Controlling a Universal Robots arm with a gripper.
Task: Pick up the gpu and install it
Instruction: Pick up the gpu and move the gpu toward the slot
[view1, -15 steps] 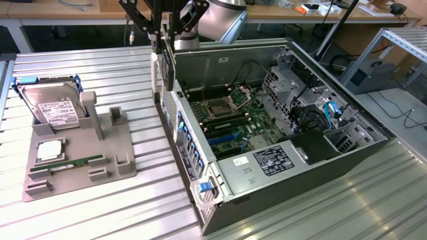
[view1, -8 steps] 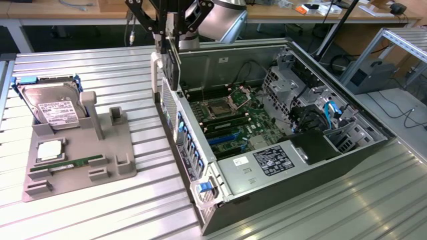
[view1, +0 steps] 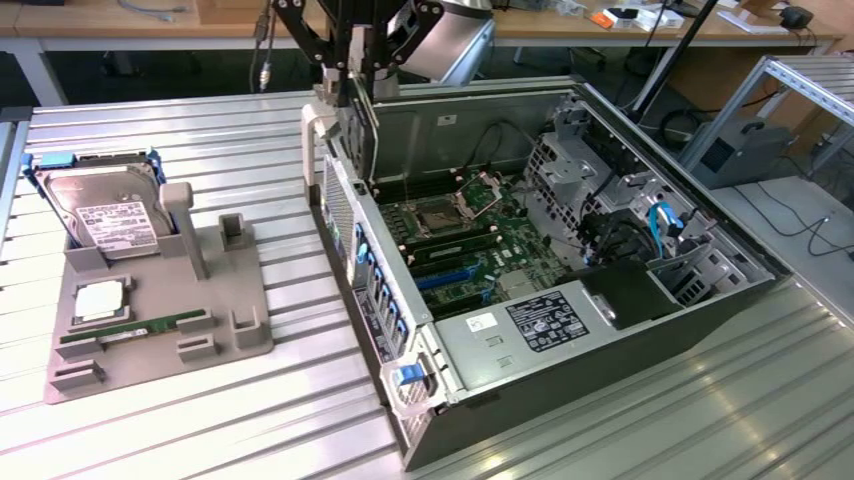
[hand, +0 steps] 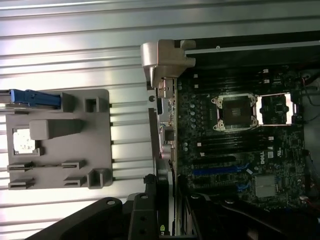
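Over the computer case (view1: 601, 388), the jaws are clenching the gpu (hand: 162, 175) upright between them; the wrist view is showing its thin edge.

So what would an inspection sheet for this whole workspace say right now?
Surface: ribbed metal table, carrying an open computer case and a grey holder tray.
Job's things: gpu hanging upright by the case's rear wall, beside the motherboard, not in a slot.
Clutter: hard drive and RAM stick resting in the tray.
Grippers: gripper shut on the gpu.
Cables: black cables and a blue cable inside the case.
Surroundings: wooden desks behind; a metal frame at the exterior view's right.
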